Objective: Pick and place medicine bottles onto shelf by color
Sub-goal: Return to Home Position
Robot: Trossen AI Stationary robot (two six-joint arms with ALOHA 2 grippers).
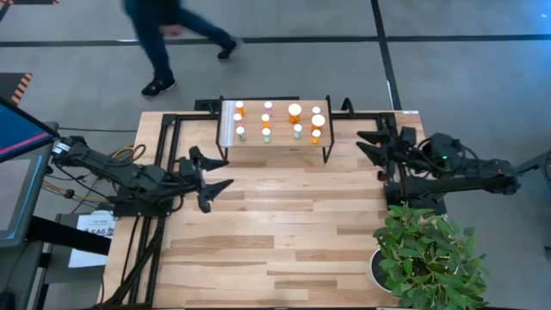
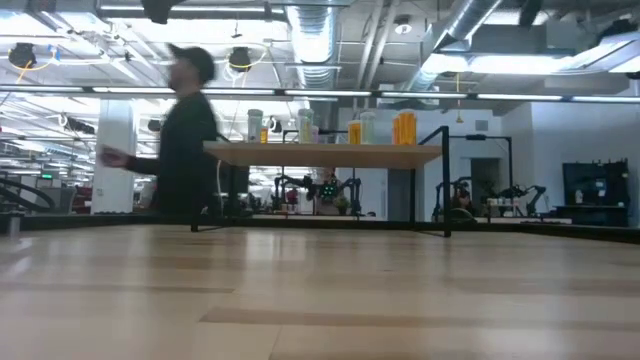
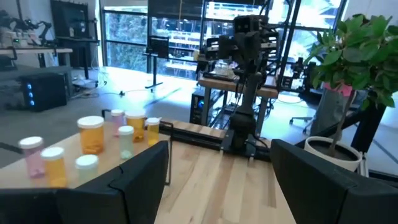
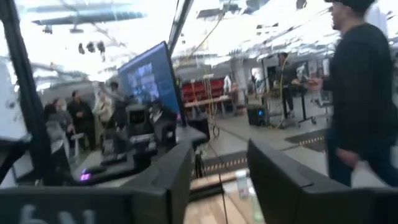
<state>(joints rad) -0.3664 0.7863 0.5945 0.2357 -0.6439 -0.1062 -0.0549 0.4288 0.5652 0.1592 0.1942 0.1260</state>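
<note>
The shelf (image 1: 281, 140) stands at the table's far middle on thin black legs, with a white strip along its left edge. About a dozen medicine bottles (image 1: 275, 120) with white caps stand upright on its top, orange, pinkish and pale ones. They also show in the low view, bottles (image 2: 355, 130) on the shelf (image 2: 330, 153), and in the left wrist view (image 3: 92, 135). My left gripper (image 1: 226, 172) hovers open to the left of the shelf's near edge, its fingers (image 3: 143, 171) empty. My right gripper (image 1: 360, 142) hovers open to the right of the shelf, also empty (image 4: 221, 171).
A potted plant (image 1: 426, 254) stands at the table's near right corner, just near of the right arm. A person (image 1: 172, 34) walks past beyond the far edge. A monitor (image 1: 17, 138) stands off the table's left. Bare wood lies near of the shelf.
</note>
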